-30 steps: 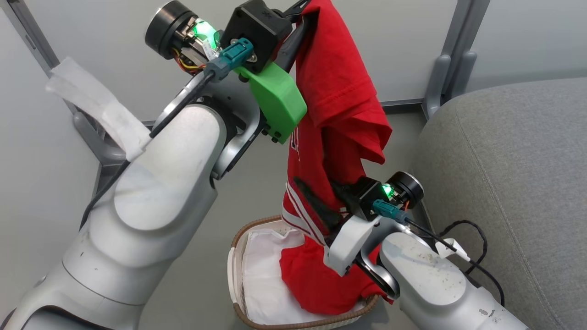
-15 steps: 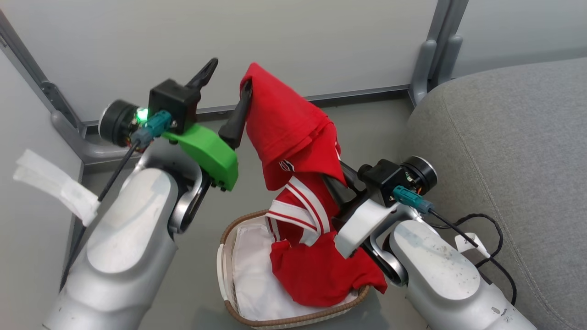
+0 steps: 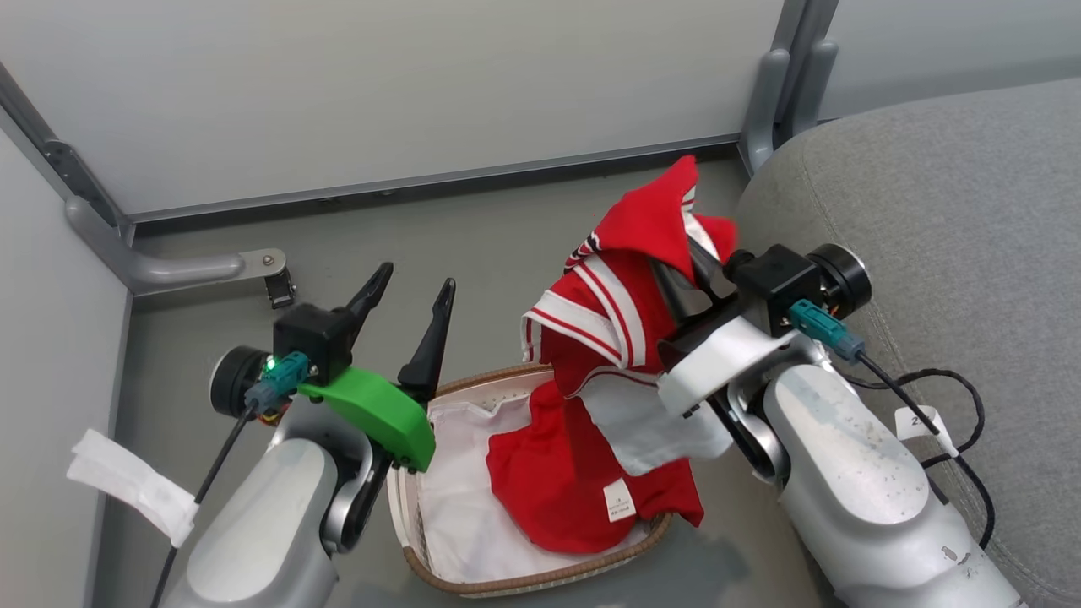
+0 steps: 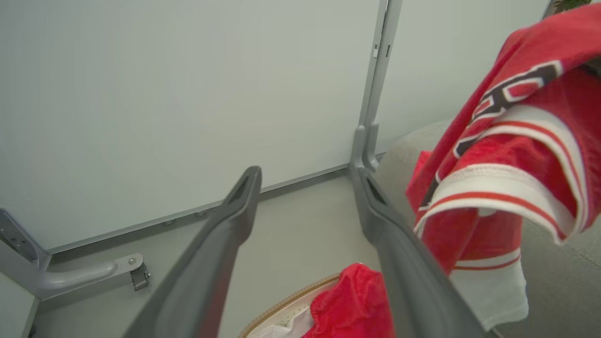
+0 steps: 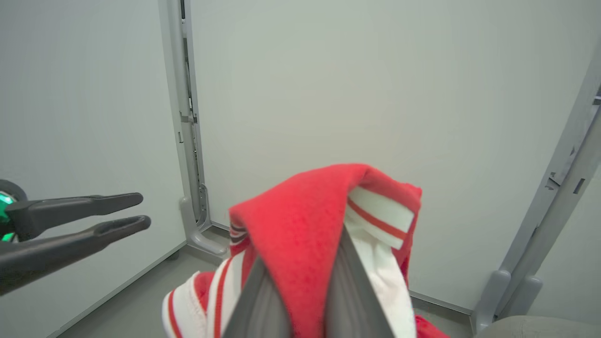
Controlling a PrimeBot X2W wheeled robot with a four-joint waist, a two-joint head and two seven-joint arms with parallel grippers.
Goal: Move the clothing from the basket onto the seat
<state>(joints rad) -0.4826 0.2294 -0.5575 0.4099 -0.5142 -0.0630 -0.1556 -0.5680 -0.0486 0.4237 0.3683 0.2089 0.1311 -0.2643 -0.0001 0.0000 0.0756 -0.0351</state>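
My right gripper (image 3: 686,253) is shut on the red jersey (image 3: 621,295), whose white-striped hems hang above the basket, close to the grey seat (image 3: 946,203). In the right wrist view the jersey (image 5: 300,225) drapes over both fingers of the right gripper (image 5: 305,267). A plain red garment (image 3: 557,481) lies in the cream basket (image 3: 473,583) on its white liner. My left gripper (image 3: 417,277) stands open and empty left of the jersey, above the basket's left end. The left wrist view shows the left gripper (image 4: 307,183) spread wide, with the jersey (image 4: 516,141) at the right.
Grey wall panels with metal posts (image 3: 764,84) close off the back. A floor bracket (image 3: 169,270) lies at the far left. A black cable (image 3: 954,397) runs along the seat's edge beside my right arm. Bare grey floor (image 3: 473,228) lies behind the basket.
My left gripper has let go of the red clothing, opened and come down low. My right gripper has shut on the jersey and carried it up toward the seat. The head camera tilted down.
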